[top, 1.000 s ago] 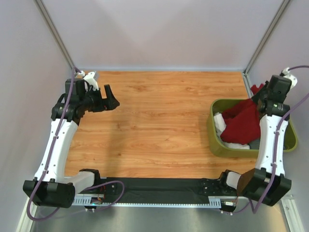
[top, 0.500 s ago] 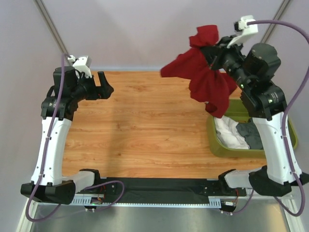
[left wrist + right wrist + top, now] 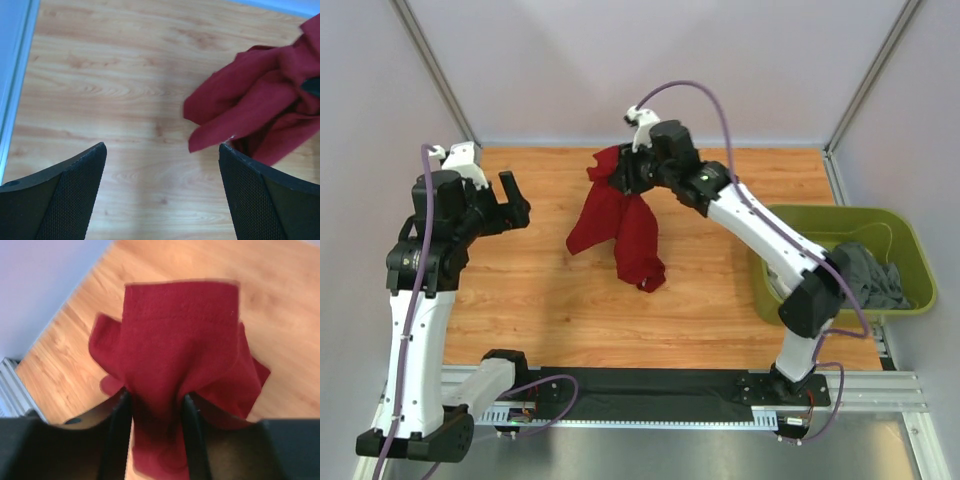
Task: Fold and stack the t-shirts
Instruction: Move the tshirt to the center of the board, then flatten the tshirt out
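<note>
Red t-shirt in right hand

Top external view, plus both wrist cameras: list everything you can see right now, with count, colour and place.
dark red t-shirt: one, dark red, bunched and hanging over the far middle of the table
grey t-shirt: one, dark grey, crumpled inside the tub
tub: one, olive green, at the table's right edge
table: one, light wood grain, under everything
rail: one, black, along the near edge
left claw: one, black, open, raised over the table's left side, holding nothing
right claw: one, black, opening around the dark red t-shirt
</note>
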Available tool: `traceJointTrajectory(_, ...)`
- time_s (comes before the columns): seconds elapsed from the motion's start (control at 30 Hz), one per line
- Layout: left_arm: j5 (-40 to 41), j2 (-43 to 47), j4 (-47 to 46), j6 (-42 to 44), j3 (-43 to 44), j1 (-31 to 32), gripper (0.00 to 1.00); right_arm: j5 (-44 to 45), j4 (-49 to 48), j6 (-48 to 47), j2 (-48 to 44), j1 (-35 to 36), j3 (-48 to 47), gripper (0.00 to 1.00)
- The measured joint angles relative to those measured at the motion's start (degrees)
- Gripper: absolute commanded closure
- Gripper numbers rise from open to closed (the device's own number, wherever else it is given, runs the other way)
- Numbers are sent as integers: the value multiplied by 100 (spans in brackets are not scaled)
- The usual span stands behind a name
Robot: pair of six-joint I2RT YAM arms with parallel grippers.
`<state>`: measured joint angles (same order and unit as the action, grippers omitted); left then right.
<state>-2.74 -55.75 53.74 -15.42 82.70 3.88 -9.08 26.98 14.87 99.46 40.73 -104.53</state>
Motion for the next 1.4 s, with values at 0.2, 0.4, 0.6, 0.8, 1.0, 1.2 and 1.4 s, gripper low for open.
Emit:
traceJointTrajectory(0.2,715,168,234,-431,-625,-2,0,-94,1071,203,1377,173,-85,0)
traceJointTrajectory(0.4,660,50,90,-909,-1241,-4,1,-184,1502,485,304,-428,1047,0)
traceJointTrajectory(0.6,127,-992,-715,-1272,-1541,76,4,658,1408,678,-1434,-1093,1246,0)
traceJointTrajectory(0.8,-52,-2822,-1287,-1217,-778,664,12,1257,1373,1217,-2155,-1036,2492,0)
traceJointTrajectory(1.0,-127,-4273,-1635,-1115,149,896,13,1792,1698,1447,-2201,-1093,3250,0)
traceJointTrajectory(1.2,-149,-5213,-1869,-1110,697,1132,21,2133,1687,1504,-2415,-1093,3257,0)
traceJointTrajectory(1.4,-195,-5748,-1991,-1189,881,1244,47,2205,1670,1624,-2413,-1093,3257,0)
